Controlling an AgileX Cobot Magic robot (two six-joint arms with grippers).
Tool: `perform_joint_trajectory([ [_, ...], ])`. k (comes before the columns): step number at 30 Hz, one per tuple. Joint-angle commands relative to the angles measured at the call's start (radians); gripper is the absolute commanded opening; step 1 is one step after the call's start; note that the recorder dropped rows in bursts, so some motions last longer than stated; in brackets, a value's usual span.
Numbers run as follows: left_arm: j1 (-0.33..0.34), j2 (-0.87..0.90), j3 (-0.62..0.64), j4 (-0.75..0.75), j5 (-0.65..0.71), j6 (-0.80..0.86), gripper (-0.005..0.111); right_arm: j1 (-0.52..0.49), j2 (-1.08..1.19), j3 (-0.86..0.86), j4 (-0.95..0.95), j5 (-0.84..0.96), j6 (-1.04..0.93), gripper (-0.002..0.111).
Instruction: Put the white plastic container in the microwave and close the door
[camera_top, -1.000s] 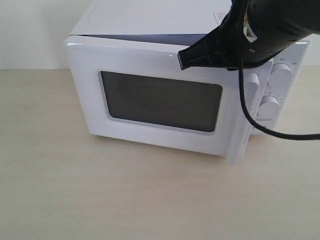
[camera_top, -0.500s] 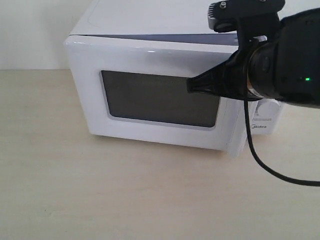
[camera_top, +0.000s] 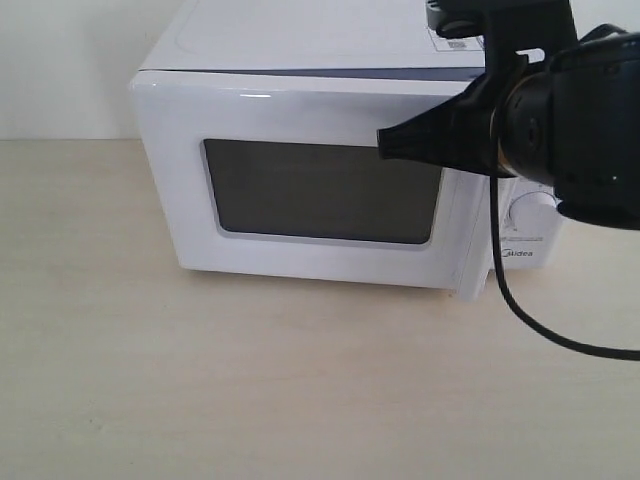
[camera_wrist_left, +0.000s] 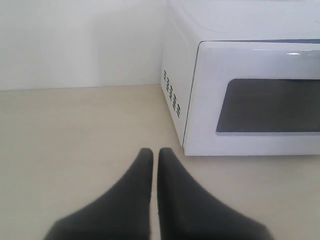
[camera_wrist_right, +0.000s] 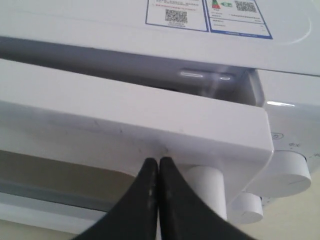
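The white microwave (camera_top: 290, 40) stands at the back of the table. Its door (camera_top: 300, 110) with the dark mesh window is almost flat against the body. The right wrist view shows a narrow dark gap remaining along the door (camera_wrist_right: 125, 115) toward the handle side. My right gripper (camera_top: 383, 145) is shut, its tip (camera_wrist_right: 159, 162) pressed on the door's front face beside the white bar handle (camera_wrist_right: 206, 190). My left gripper (camera_wrist_left: 152, 152) is shut on nothing, high over the table left of the microwave (camera_wrist_left: 240, 20). The white plastic container is hidden from every view.
Two round knobs (camera_wrist_right: 290, 172) sit on the panel right of the door, one partly seen in the exterior view (camera_top: 530, 212). Stickers (camera_wrist_right: 210, 12) lie on the microwave's top. A black cable (camera_top: 520, 320) hangs from the right arm. Vent slots (camera_wrist_left: 171, 92) mark the microwave's left side.
The door has swung from clearly ajar to nearly flush with the body. My right gripper came down from the door's top edge and pushed in with it.
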Motion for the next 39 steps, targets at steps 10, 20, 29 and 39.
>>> perform_joint_trajectory([
  [10, -0.005, -0.003, 0.003, 0.009, -0.011, -0.004, 0.004, -0.005, 0.098, 0.004, -0.080, 0.002, 0.087, 0.000],
  [20, -0.005, -0.003, 0.003, 0.052, -0.011, -0.015, 0.004, -0.005, 0.101, 0.004, -0.173, 0.073, 0.128, 0.000],
  [29, -0.005, -0.003, 0.003, 0.052, -0.011, -0.015, 0.004, -0.005, 0.101, 0.004, -0.246, 0.077, 0.184, 0.000],
  [39, -0.005, -0.003, 0.003, 0.054, -0.011, -0.015, 0.004, -0.087, 0.101, 0.004, -0.269, -0.006, 0.229, 0.000],
])
